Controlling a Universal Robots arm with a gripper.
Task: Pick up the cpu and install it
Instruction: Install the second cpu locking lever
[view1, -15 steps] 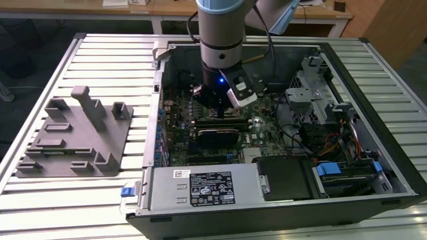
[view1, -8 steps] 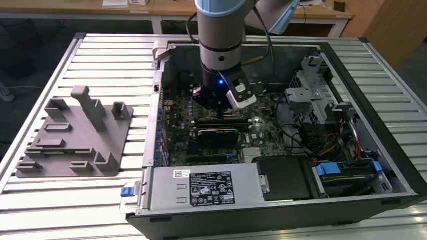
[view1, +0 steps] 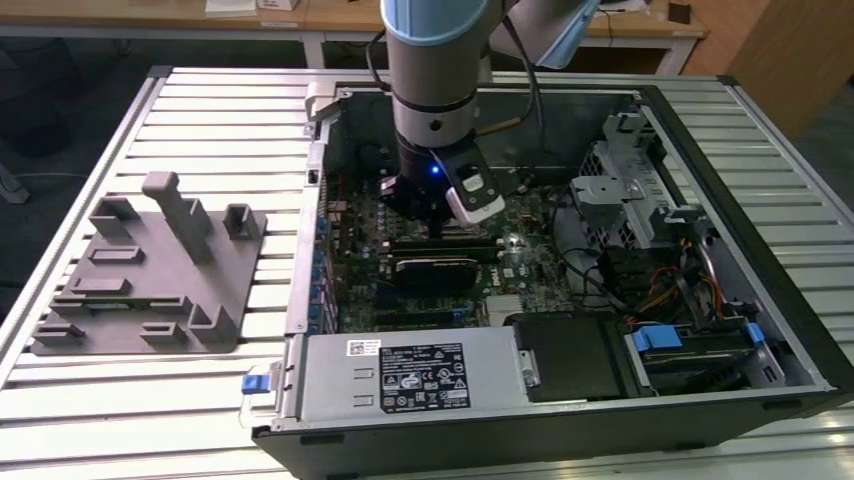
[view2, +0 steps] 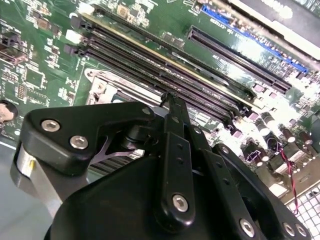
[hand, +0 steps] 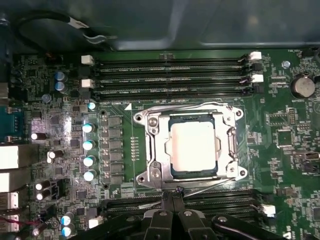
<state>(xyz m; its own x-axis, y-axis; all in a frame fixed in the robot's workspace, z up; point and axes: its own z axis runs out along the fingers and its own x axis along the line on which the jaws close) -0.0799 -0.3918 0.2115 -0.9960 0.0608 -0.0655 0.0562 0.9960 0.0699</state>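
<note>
A: While the arm (view1: 434, 90) reaches down into the open case (view1: 561, 400) on the tabletop (view1: 200, 400), where is the cpu (hand: 194, 148)?

B: Seated flat in the socket (hand: 189, 147) on the motherboard (hand: 120, 150), silver top up, inside the metal frame, between two banks of memory slots (hand: 170, 75).

A: End effector (hand: 171, 197) state?

B: Clenched on nothing. In both wrist views the fingers (view2: 172, 112) meet at their tips, just beside the socket edge and clear of the cpu.

A: Other items?

B: Grey tray (view1: 147, 275) rests on the tabletop, close beside the case.
</note>
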